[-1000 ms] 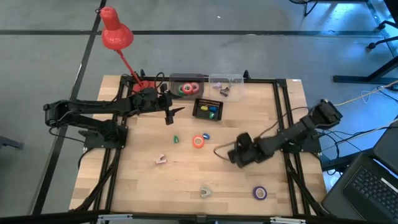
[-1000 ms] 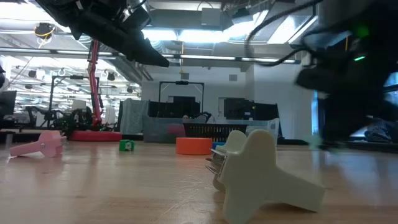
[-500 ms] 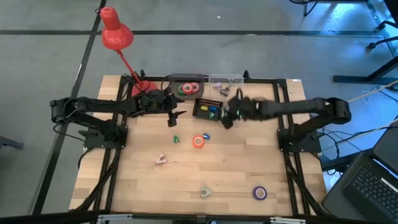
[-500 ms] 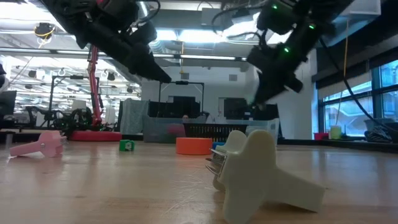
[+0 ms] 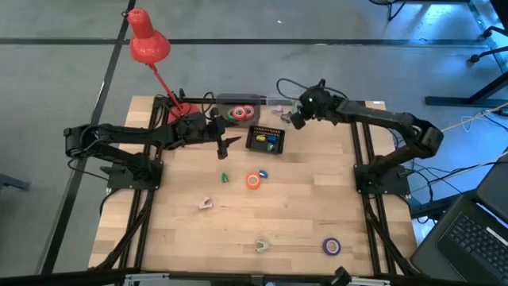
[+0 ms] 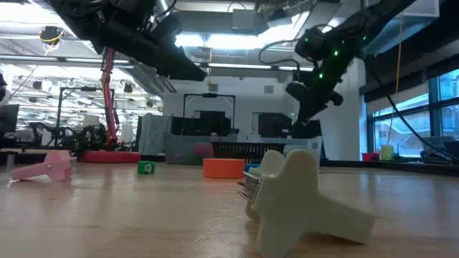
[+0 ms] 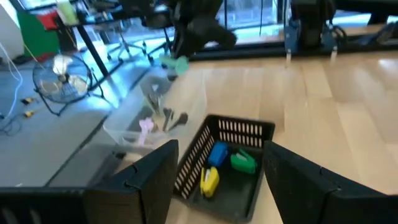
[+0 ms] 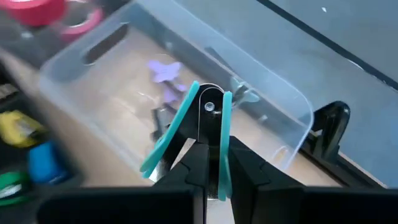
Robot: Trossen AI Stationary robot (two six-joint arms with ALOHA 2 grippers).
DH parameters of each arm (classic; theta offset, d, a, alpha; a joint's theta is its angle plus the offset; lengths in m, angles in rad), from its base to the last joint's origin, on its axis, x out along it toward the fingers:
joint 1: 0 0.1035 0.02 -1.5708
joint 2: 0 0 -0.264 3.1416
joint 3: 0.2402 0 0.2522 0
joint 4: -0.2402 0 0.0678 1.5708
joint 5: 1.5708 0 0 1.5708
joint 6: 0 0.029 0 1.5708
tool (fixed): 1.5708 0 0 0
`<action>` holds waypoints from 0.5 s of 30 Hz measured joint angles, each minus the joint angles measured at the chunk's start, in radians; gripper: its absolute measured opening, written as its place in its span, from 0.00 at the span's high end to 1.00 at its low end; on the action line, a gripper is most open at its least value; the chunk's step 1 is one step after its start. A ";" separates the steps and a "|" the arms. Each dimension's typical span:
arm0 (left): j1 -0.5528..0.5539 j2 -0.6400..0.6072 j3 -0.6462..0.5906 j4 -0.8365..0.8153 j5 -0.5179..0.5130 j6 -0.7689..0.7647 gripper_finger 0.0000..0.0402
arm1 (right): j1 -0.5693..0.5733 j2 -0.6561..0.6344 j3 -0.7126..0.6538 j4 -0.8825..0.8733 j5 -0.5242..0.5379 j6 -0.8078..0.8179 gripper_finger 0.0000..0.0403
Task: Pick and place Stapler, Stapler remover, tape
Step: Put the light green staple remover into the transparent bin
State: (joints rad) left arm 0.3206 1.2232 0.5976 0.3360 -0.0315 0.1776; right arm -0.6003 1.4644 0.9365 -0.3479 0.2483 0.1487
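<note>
My right gripper (image 5: 295,117) hovers above the clear bin (image 5: 287,103) at the table's far edge, shut on a teal staple remover (image 8: 186,121). That bin holds a purple remover (image 8: 163,70) and metal ones. My left gripper (image 5: 225,144) is open, up in the air just left of the black basket (image 5: 264,139), which holds blue, green and yellow staplers (image 7: 217,154). A dark bin (image 5: 236,110) holds red and green tape rolls. On the table lie an orange tape roll (image 5: 253,180), a purple tape roll (image 5: 331,246), a pink remover (image 5: 205,204) and a cream remover (image 5: 262,245). My right gripper pinches the teal staple remover between its two fingers (image 8: 198,167), near the lower part of its teal arms (image 8: 222,149). The fingers point down, slanting toward the far edge. The remover is lifted clear above the clear bin, with its metal centre (image 8: 210,107) sticking out past the fingertips.
A red desk lamp (image 5: 147,44) stands at the far left corner, its base beside the dark bin. A small green piece (image 5: 225,178) and a blue piece (image 5: 263,172) lie near the orange roll. The near half of the table has wide bare wood (image 5: 302,214).
My right gripper has swung quickly from the table's right middle toward the far edge and risen, ending over the clear bin. My left gripper has shifted slightly right toward the basket, staying open.
</note>
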 joint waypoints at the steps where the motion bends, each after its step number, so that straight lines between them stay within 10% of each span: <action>1: 0.000 0.000 0.000 0.011 0.000 0.000 0.44 | -0.015 0.013 0.001 0.009 -0.005 -0.002 0.93; 15: -0.010 0.000 0.000 0.167 0.007 0.000 0.44 | -0.054 0.211 0.001 0.049 0.043 -0.099 0.93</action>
State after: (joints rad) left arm 0.3110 1.2228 0.5976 0.5035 -0.0242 0.1776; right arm -0.6548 1.6756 0.9371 -0.2984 0.2917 0.0499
